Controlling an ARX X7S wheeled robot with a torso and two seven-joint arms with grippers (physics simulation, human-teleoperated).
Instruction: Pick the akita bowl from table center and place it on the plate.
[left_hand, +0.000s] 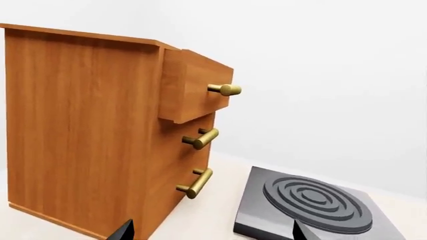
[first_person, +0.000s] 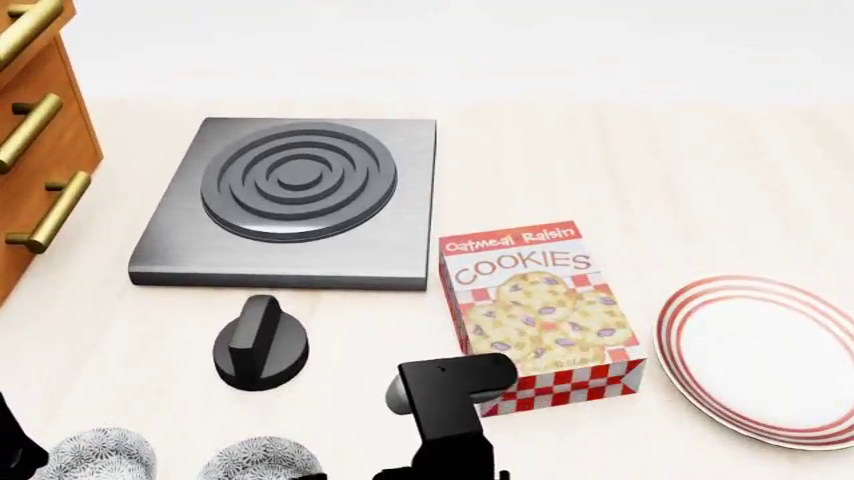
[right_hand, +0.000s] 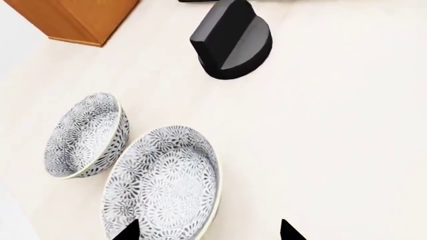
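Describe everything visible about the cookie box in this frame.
The cookie box shows only in the head view. It is a rectangular carton, apparently cardboard, lying flat on the pale table with its front face up. That face reads "Oatmeal Raisin COOKIES" above a picture of cookies, with a red-and-white checked band along its near edge. It looks closed and undamaged. It lies between the stove burner and the plate; whether it touches the burner's corner cannot be told. A dark arm link covers its near left corner.

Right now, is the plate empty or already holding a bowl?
Empty. In the head view the plate shows a bare white centre, and both speckled bowls sit on the table, apart from it.
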